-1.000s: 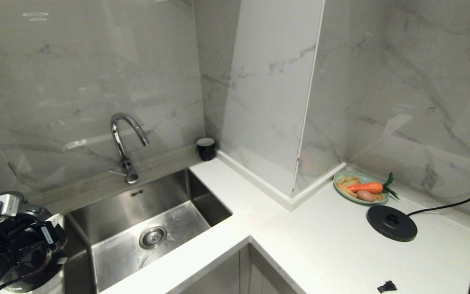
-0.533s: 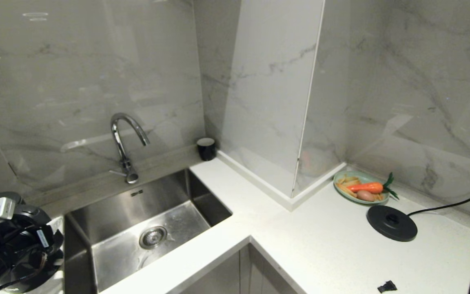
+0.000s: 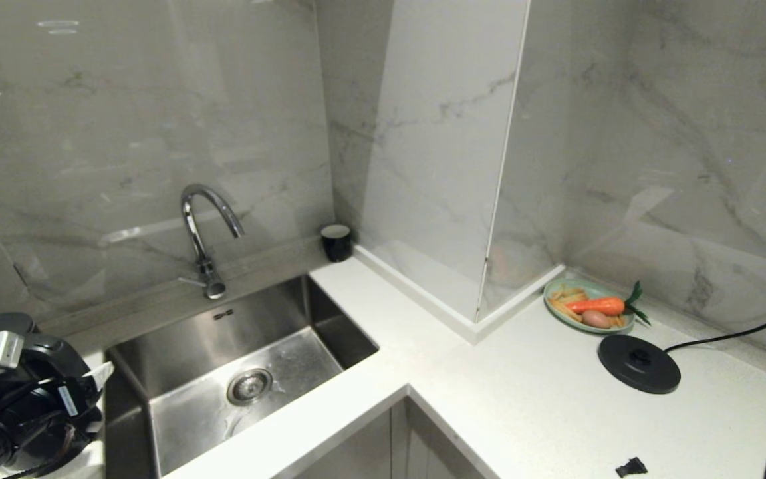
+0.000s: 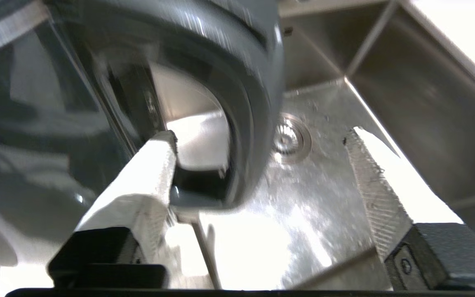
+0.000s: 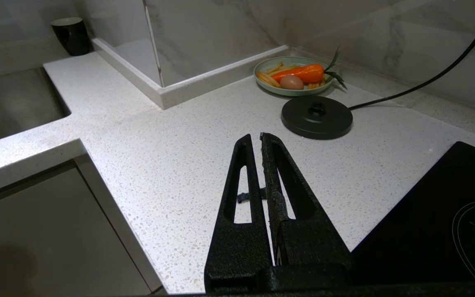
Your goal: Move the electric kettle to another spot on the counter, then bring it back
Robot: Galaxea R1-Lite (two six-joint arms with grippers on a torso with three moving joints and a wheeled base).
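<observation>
Far left of the sink [image 3: 223,372]: electric kettle [image 4: 204,82] on the counter [image 3: 556,412], left gripper [image 4: 262,140] at its loop handle with fingers [image 4: 159,165] spread wide, 1 inside the loop, 1 outside, gripping nothing. Centre-right: plate of vegetables [image 3: 588,305], empty kettle base [image 3: 639,362]. Right gripper [image 5: 256,142] parked above the counter, fingers pressed together.

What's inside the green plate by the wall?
In the green plate lie an orange carrot with green leaves, a brown egg and some yellow sticks like fries. Whatever lies beneath them is covered.
</observation>
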